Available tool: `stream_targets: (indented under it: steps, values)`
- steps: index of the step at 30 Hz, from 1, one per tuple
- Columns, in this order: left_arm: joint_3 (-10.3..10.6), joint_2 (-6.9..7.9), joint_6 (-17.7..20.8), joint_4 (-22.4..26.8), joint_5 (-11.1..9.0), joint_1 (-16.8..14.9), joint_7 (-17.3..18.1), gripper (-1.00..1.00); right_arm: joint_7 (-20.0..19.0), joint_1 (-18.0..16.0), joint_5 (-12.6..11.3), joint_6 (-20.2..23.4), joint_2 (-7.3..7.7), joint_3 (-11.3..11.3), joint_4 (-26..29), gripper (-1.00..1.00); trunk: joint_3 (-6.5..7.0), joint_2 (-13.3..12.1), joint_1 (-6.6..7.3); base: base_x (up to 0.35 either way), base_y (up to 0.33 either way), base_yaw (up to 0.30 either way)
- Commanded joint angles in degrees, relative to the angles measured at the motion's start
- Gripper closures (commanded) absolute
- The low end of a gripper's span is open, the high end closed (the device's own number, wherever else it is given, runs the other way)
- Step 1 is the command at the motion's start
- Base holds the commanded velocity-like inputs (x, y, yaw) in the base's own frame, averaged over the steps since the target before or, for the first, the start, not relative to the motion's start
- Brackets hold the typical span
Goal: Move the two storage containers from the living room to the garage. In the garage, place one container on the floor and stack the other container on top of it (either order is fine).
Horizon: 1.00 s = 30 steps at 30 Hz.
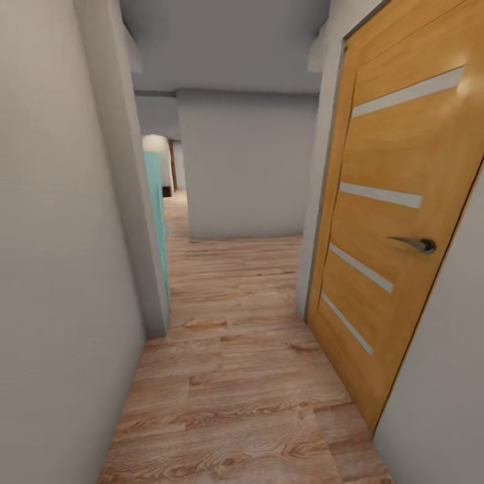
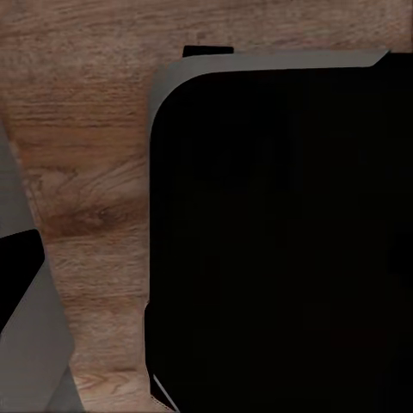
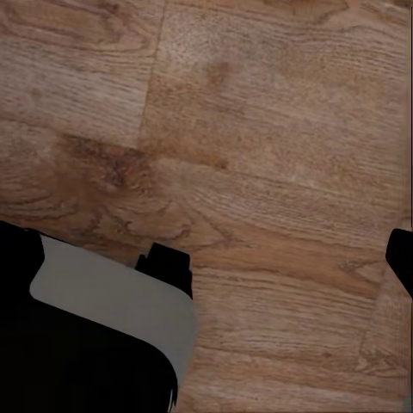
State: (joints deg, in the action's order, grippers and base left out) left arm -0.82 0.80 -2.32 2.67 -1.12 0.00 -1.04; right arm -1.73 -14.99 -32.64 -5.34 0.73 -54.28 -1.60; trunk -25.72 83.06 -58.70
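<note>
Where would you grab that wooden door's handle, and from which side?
Grip the handle on its long horizontal lever, near the free tip that points toward the hinge side. Come straight at the door face from the corridor, jaws above and below the bar.

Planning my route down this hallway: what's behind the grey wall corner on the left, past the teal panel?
Beyond the grey wall corner and the teal panel, wood plank floor runs to a lit opening. The corner hides the rest.

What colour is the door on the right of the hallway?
Orange-brown wood with pale horizontal stripes and a dark handle; the door shows best in the head view.
</note>
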Motion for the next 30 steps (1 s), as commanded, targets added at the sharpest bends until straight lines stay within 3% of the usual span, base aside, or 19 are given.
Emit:
stream_targets:
  steps: [1, 14, 30]
  values:
    - [-0.1, -0.01, -0.1, 0.0, -0.1, 0.0, -0.1, -1.0, -0.2, 0.0, -0.6, -0.3, -0.03, -0.5, -0.2, -1.0, -0.05, 0.0, -0.03, 0.322, 0.0, 0.051]
    - [-0.1, -0.01, -0.1, 0.0, -0.1, 0.0, -0.1, -1.0, -0.2, 0.0, -0.6, -0.4, -0.03, -0.4, -0.2, -1.0, -0.05, 0.0, -0.03, 0.322, -0.004, 0.009]
    - [-0.1, -0.01, -0.1, 0.0, -0.1, 0.0, -0.1, -1.0, -0.2, 0.0, -0.6, -0.3, -0.03, -0.4, -0.2, -1.0, -0.05, 0.0, -0.03, 0.322, -0.087, 0.0]
